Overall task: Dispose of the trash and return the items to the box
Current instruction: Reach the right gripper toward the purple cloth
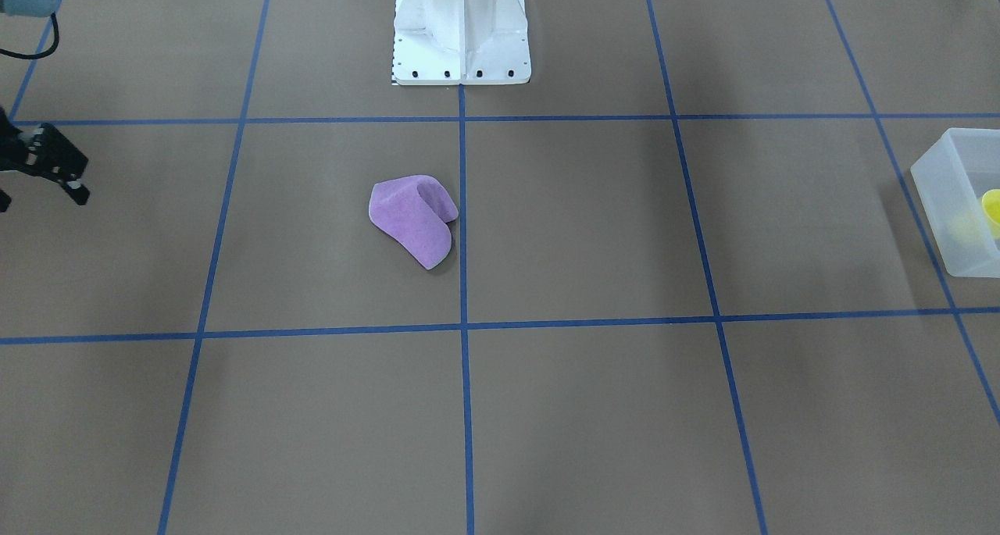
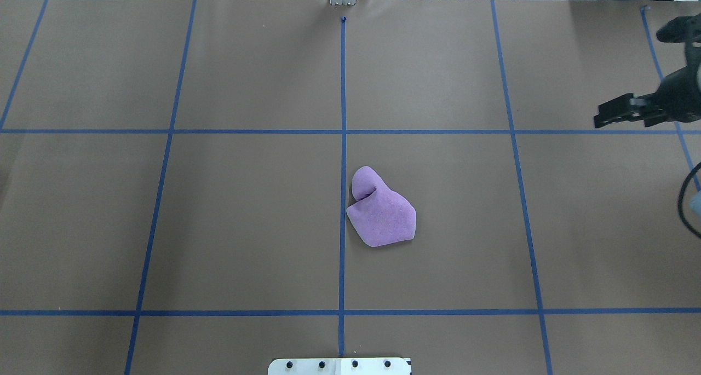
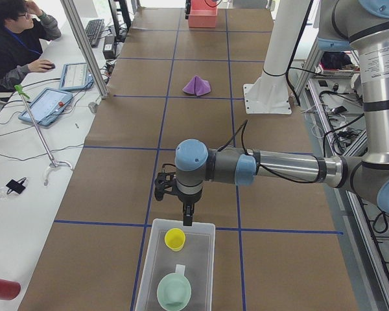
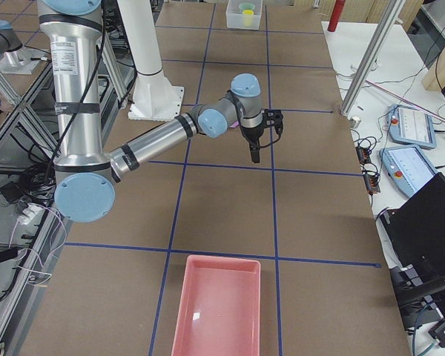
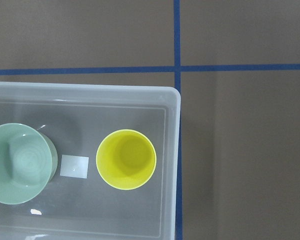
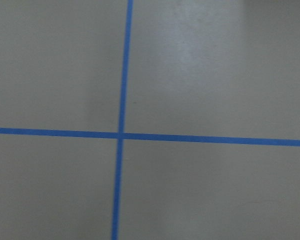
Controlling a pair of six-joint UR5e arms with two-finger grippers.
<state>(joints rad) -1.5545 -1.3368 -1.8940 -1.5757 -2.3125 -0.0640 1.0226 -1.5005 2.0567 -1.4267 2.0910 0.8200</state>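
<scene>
Sitting upright in the one box point(image 5: 175, 150): one yellow cup point(image 5: 126, 159) and one green cup point(image 5: 21, 162), apart. One purple cloth point(image 2: 381, 211) lies mid-table, and one pink tray point(image 4: 219, 308) sits at the right end. Left gripper point(image 3: 185, 214) hangs over the box rim, can't tell its jaws; right gripper point(image 1: 43, 191) hovers over the table, jaws spread.

Left arm point(image 3: 279, 168): forearm level, reaching out over the left end of the counter. Left gripper point(image 3: 185, 210) points straight down; finger state cannot be determined. Right arm point(image 4: 148, 141): reaches low across the right part of the counter. Right gripper point(image 1: 43, 195) points down, fingers spread, holding nothing.
</scene>
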